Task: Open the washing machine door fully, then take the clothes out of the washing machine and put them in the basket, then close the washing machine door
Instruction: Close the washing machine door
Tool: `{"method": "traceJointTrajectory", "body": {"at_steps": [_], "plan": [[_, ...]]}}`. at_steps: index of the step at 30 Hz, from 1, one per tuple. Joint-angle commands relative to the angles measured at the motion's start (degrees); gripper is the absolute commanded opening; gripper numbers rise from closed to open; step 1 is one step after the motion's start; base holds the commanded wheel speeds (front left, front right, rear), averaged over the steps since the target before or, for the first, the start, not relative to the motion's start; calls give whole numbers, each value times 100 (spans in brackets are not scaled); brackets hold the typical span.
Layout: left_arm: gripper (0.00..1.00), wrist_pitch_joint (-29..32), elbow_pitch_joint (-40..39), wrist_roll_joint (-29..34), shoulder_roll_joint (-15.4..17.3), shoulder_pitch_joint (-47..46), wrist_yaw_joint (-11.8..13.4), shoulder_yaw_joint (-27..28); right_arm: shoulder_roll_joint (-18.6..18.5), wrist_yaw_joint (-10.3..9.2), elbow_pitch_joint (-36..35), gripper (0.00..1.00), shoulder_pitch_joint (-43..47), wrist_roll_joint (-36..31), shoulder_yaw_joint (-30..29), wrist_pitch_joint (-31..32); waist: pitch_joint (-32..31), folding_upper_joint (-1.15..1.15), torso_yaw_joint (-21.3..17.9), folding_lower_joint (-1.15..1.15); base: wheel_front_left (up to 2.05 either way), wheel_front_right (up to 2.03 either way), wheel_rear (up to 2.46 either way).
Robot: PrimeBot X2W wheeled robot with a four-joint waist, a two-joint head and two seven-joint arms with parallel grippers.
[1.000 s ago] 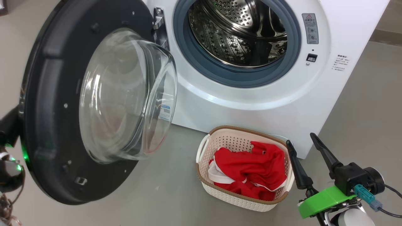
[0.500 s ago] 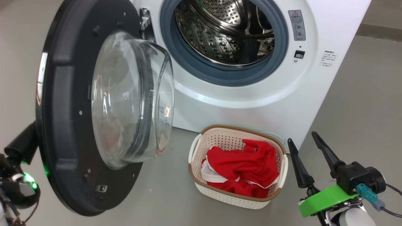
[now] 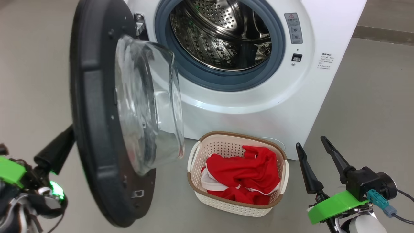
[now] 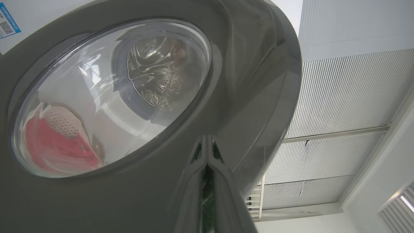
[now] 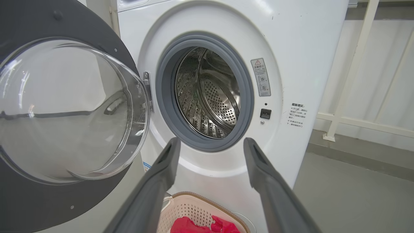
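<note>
— door (image 3: pixel 97 113) of the washing machine (image 3: pixel 258 106) stands swung out, roughly square to the front, hinged left of the grey ring. what's pushing it?
— left gripper (image 4: pixel 205 139), fingers pressed together, tips against the glossy outer frame just below the window, near the rim.
— risk?
— smooth, curved surface. i'd guess the tips could skid off the rim as the door swings, or the push ends short of the latch.
— right gripper (image 3: pixel 310 141)?
— spread wide, holding nothing, just right of the basket (image 3: pixel 226 204).
— contents?
— drum (image 3: pixel 220 42): no cloth that i can see. basket: the clothes (image 3: pixel 245 174), red with white trim, heaped inside, on the floor just before the machine.
</note>
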Motion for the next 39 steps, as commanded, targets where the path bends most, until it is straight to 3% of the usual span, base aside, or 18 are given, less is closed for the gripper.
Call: {"method": "traceJointTrajectory", "body": {"at_steps": [1,15,28,39], "plan": [[0,-18,-288,-154,98,15,32,-92,-7,28,-140,100,-142,65,130,-37,-12,0,-33,0,0,0,0],[0,-595,-583,-685,97,264,10,-852,-7,28,-134,100,-154,116,141,-37,45,0,-346,0,0,0,0],[0,-914,-533,-932,96,257,-175,-1174,-7,28,-139,100,-249,70,100,-37,193,0,-754,0,0,0,0],[0,-1104,-516,-840,124,281,-192,-1168,-7,28,-163,100,-260,78,53,-37,262,0,-819,0,0,0,0]]}}
